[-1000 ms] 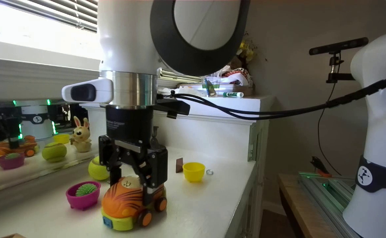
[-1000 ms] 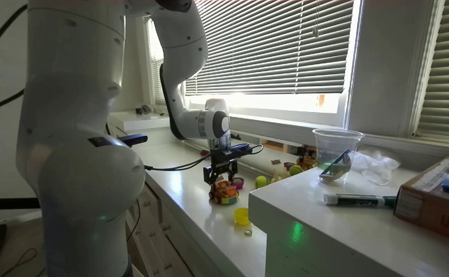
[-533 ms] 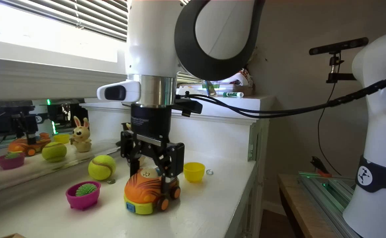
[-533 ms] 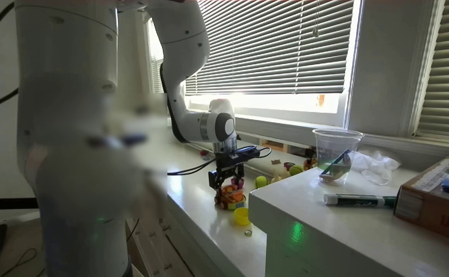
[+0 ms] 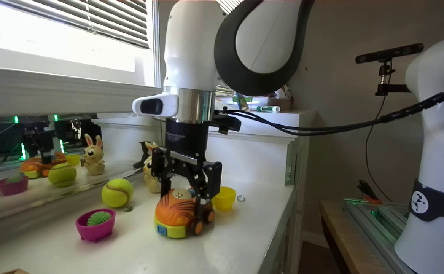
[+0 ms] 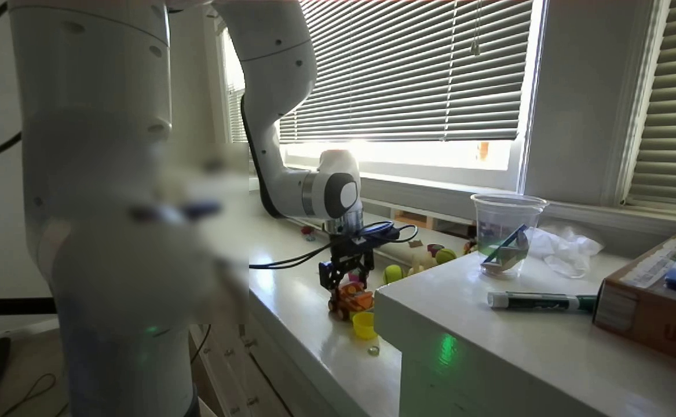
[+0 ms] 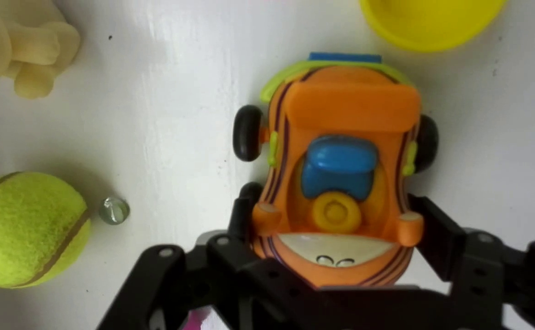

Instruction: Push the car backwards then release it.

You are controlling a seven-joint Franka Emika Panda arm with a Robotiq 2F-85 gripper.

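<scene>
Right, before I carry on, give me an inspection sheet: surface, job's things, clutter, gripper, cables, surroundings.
Surface: white counter, glossy, small dark specks in the wrist view.
Job's things: orange toy car, upright, apparently resting on the counter, rear towards the yellow cup.
Clutter: yellow cup apart from the car; tennis ball, translucent bead, cream bunny, magenta bowl holding a green spiky ball.
Gripper: closed on the car from both sides.
Cables: black, strung in mid-air; snags: nothing seen.
Surroundings: window blinds; transparent cup and green marker on a raised ledge; part of an exterior view is blurred.
</scene>
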